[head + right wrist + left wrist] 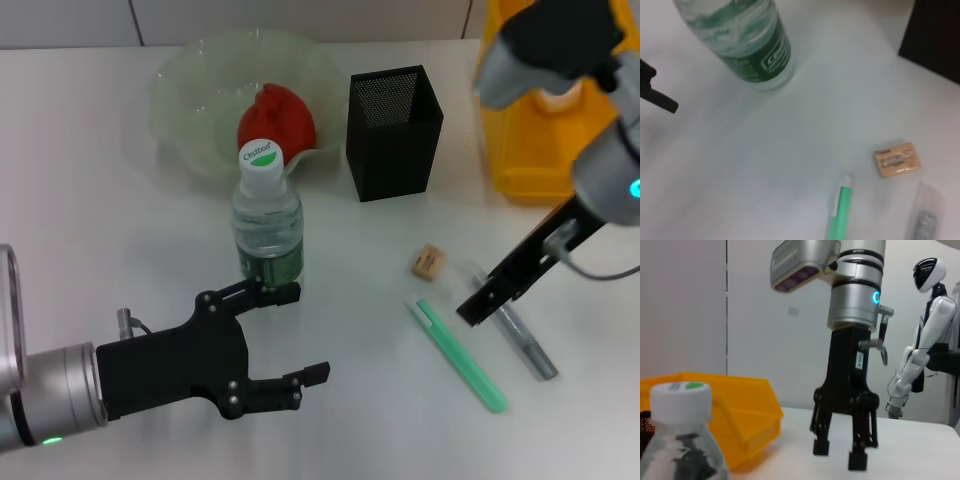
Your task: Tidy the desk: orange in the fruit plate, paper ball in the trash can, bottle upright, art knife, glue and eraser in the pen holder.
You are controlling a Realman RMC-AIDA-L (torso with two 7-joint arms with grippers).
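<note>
A clear water bottle (268, 215) with a green label and white cap stands upright in front of the fruit plate (200, 90), which holds a red-orange fruit (276, 120). My left gripper (300, 335) is open just in front of the bottle, not touching it. My right gripper (472, 308) hangs low over the far end of the grey art knife (525, 340), with its fingers (821, 446) wide apart and holding nothing. A green pen-shaped glue (462, 357) and a tan eraser (427, 262) lie beside it. The black mesh pen holder (394, 118) stands behind. A paper ball shows in the yellow bin.
A yellow bin (535, 130) stands at the back right, behind my right arm. In the right wrist view, the bottle (750, 45), eraser (896, 159), glue (839, 215) and knife (925, 220) lie on the white desk. A white humanoid robot (925, 335) stands far off.
</note>
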